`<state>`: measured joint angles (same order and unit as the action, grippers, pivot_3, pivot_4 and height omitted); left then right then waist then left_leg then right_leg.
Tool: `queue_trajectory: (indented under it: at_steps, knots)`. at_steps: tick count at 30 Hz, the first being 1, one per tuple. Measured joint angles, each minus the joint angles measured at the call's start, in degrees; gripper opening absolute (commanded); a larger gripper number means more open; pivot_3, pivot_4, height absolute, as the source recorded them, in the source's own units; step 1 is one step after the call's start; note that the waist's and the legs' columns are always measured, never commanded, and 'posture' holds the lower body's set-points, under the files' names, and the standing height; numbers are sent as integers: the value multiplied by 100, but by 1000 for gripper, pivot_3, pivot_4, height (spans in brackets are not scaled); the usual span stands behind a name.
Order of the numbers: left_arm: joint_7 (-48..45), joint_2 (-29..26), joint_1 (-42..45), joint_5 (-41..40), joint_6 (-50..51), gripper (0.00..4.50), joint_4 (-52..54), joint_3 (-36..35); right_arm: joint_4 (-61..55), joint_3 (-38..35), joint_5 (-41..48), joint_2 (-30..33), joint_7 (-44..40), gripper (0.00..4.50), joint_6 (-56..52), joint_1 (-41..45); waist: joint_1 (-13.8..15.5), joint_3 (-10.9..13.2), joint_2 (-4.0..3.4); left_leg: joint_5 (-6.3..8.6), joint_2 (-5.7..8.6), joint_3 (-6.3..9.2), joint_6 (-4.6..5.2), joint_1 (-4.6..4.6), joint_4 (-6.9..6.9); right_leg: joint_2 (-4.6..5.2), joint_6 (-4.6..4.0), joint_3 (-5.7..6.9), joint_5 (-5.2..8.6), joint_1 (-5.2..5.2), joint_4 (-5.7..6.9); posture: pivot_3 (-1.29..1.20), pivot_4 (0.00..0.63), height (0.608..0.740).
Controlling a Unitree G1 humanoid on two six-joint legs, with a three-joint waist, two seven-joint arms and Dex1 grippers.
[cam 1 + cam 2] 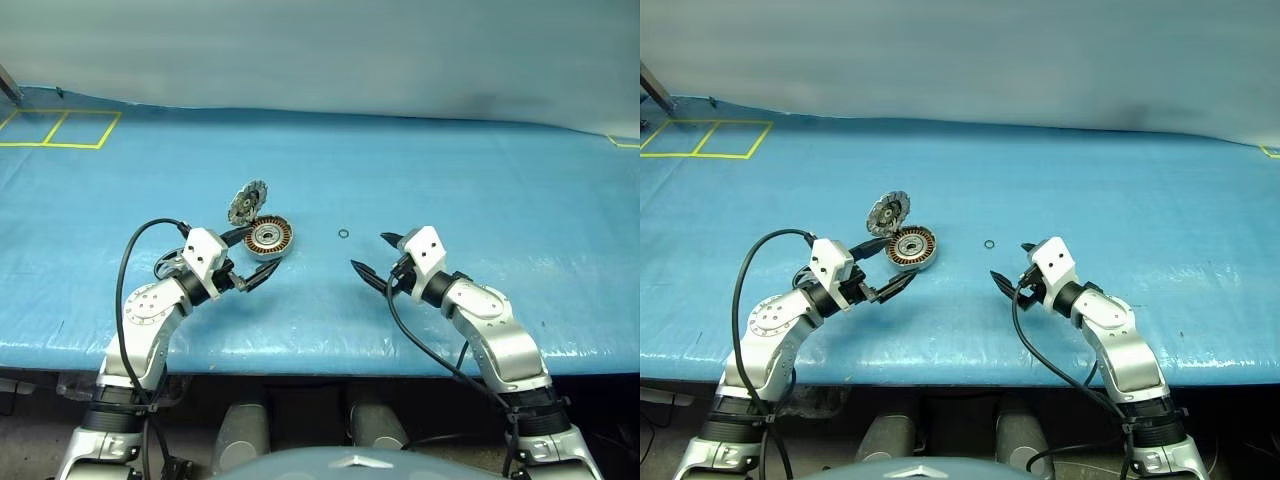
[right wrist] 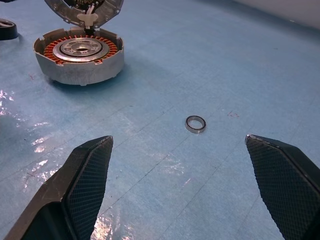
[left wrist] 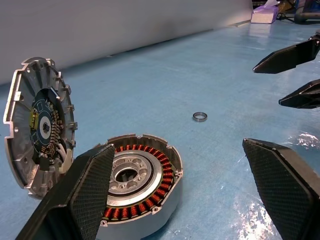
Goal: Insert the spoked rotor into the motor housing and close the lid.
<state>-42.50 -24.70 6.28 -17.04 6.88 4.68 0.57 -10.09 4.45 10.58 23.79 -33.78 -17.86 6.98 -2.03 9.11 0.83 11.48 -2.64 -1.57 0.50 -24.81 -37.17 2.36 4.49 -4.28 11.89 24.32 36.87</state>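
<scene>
Silver motor housing [image 3: 142,187] with copper windings, lid [image 3: 40,127] upright; both grippers' fingers [image 3: 87,192] wide, empty.

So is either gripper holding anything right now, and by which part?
Nothing is held: the left gripper and right gripper are both open and empty.

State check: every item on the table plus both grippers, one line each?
motor housing: flat on the table, open top, copper winding visible, no rotor inside.
lid: open, standing up at the housing's far rim.
small ring: lying flat, apart from the housing, untouched.
left gripper: open, empty, beside the housing.
right gripper: open, empty, near the small ring.
</scene>
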Motion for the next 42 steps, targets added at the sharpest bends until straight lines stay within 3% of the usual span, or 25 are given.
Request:
queue_trajectory:
  at_steps: [42]
  knots:
    - [-134, -164, 233, 367, 49, 4500, -225, 108, 79, 129, -134, -74, 29, 4470, 132, 18, 2, 0, 0, 0, 0, 1, 0, -1, 1, 0, 0, 1, 0, 1, 1, 0, 150, 740]
